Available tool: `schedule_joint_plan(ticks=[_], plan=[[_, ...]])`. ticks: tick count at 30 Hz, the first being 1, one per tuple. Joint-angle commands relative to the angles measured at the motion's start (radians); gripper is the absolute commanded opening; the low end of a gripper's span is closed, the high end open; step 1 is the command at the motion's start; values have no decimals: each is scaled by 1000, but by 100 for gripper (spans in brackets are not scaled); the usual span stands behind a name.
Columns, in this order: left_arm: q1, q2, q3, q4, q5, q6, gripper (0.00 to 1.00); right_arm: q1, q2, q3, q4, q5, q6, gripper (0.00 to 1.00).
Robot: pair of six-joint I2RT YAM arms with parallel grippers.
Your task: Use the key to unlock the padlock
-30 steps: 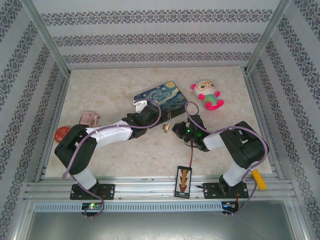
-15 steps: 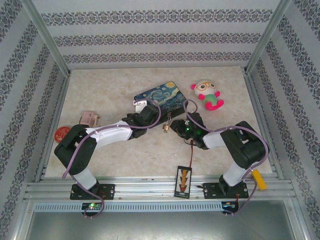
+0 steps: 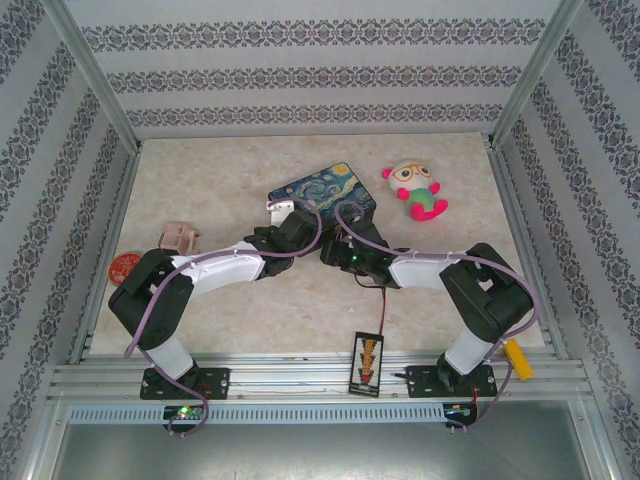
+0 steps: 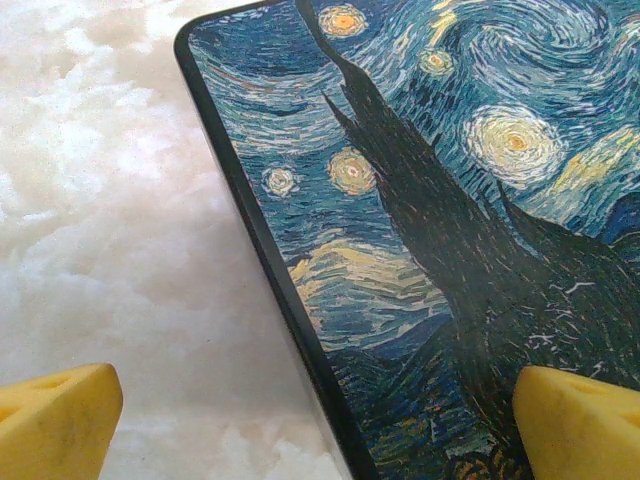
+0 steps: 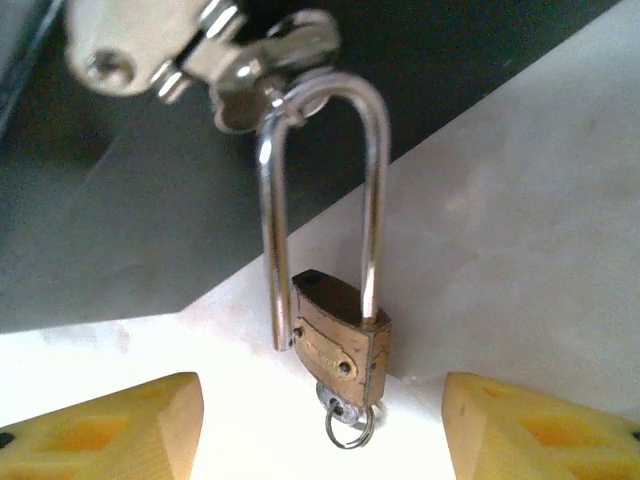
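A small brass padlock (image 5: 340, 340) hangs by its silvery shackle (image 5: 372, 200) from the metal latch (image 5: 200, 50) of the painted box (image 3: 325, 190). One shackle leg sits in the body; the other ends free beside it. The key (image 5: 345, 415) with its ring sticks out of the padlock's underside. My right gripper (image 5: 320, 430) is open, with its yellow fingertips (image 5: 110, 430) apart on either side of the padlock and touching nothing. My left gripper (image 4: 315, 425) is open over the box's edge (image 4: 270, 260), one fingertip (image 4: 55, 420) above the table, the other above the lid.
A plush toy (image 3: 415, 190) lies right of the box. A pink object (image 3: 180, 237) and a red disc (image 3: 125, 265) sit at the left wall. A black strip (image 3: 366, 362) lies at the near edge. Pale marble table (image 4: 100, 200) surrounds the box.
My right gripper has opened from shut and slid left toward the box's front and the padlock. The left arm has stayed still.
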Motion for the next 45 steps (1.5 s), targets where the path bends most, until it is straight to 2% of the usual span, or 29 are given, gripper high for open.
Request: schedule_joint_plan(ticks=[1, 13, 25, 35, 45], plan=[[-9, -6, -24, -65, 5, -3, 99, 19, 32, 63, -194, 121, -97, 65], [-9, -6, -24, -63, 7, -5, 99, 35, 175, 207, -346, 169, -177, 61], [-7, -17, -26, -67, -2, -3, 99, 21, 129, 179, -336, 146, -148, 26], [-6, -38, -30, -69, -10, -3, 99, -60, 25, 48, -177, 19, -78, 0], [-6, -51, -20, -63, 0, 22, 99, -150, -22, -68, 26, -134, -3, 0]])
